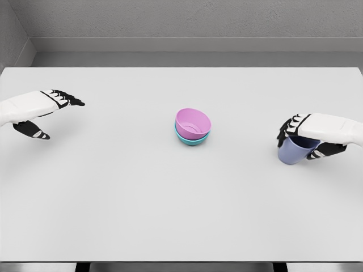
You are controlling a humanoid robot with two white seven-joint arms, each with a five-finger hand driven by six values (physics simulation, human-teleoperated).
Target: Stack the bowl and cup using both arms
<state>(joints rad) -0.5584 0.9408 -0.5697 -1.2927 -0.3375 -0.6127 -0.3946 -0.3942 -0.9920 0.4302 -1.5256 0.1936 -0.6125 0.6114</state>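
Note:
A pink bowl sits nested in a teal bowl near the middle of the white table. At the right, a lavender cup is held by my right hand, whose fingers curl over its top and side; the cup looks slightly tilted, at or just above the table. My left hand hovers at the far left with fingers stretched out and thumb apart, holding nothing, well away from the bowls.
A grey wall runs behind the table's far edge. The table's front edge lies near the bottom of the view.

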